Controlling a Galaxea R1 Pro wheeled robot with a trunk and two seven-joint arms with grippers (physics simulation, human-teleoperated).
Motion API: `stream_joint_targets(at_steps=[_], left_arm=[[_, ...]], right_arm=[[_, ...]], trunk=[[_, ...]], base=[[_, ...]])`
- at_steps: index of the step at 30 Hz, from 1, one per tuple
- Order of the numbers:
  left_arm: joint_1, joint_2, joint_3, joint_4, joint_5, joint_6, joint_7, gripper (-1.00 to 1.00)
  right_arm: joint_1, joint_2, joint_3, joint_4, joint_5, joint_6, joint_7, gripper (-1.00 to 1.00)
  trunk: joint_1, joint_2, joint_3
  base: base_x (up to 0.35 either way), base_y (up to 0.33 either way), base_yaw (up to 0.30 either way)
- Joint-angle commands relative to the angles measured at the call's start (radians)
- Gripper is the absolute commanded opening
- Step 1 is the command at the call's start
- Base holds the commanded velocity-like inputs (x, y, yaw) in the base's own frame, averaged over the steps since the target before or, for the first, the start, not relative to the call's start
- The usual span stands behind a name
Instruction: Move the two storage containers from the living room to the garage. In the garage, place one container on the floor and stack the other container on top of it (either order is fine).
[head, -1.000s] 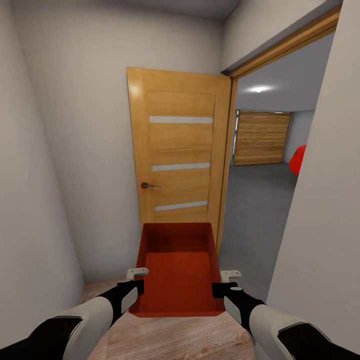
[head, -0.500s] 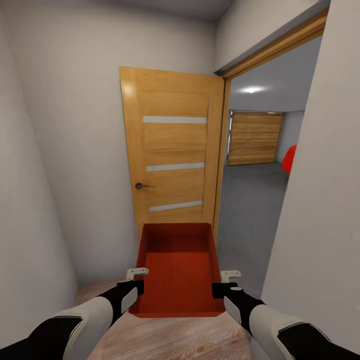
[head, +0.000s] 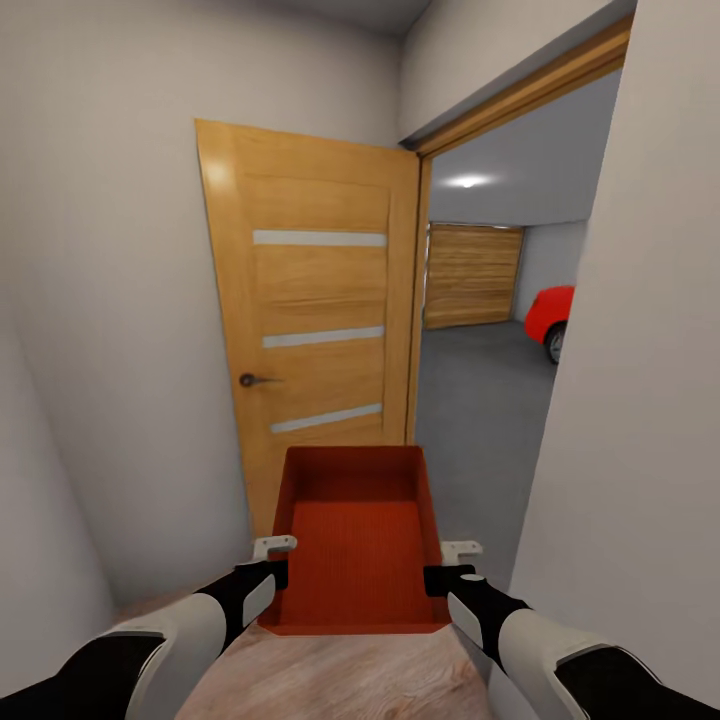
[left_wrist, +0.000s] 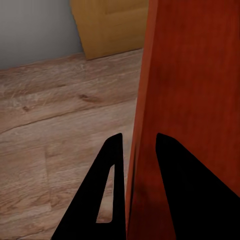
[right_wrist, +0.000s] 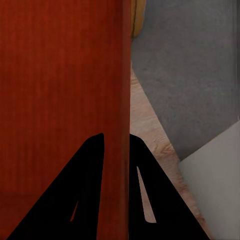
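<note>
1 storage container (head: 352, 545) between both clamped grippers.

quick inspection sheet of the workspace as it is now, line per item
surface: light wood plank floor underfoot; grey garage floor past the doorway
job's things: one orange-red container carried level between both arms, empty
clutter: nothing seen
grippers: left claw pinches the container's left wall; right claw pinches its right wall
cables: nothing seen
surroundings: open wooden door ahead; red car and wooden garage door beyond; pale walls close either side
</note>
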Motion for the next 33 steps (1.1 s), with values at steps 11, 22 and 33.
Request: stream_joint_targets(at_steps=[11, 22, 33], left_arm=[[0.000, 0.019, 0.029, -0.006, -0.008, -0.004, 0.005, -1.00], [0.000, 0.018, 0.027, -0.007, -0.008, -0.004, 0.005, -1.00], [0.000, 0.008, -0.037, -0.006, 0.046, -0.001, 0.001, -1.00]], right_arm=[[0.000, 0.000, -0.054, 0.003, -0.015, 0.000, -0.010, -1.00], [0.000, 0.000, -0.054, 0.003, -0.015, 0.000, -0.010, -1.00], [0.001, 0.007, 0.006, 0.003, -0.010, -0.001, -0.009, -1.00]], trunk=[[0.001, -0.001, 0.000], [0.001, -0.001, 0.000], [0.001, -0.001, 0.000]], base=[[0.184, 0.158, -0.212], [0.008, 0.006, -0.181], [0.000, 0.000, -0.010]])
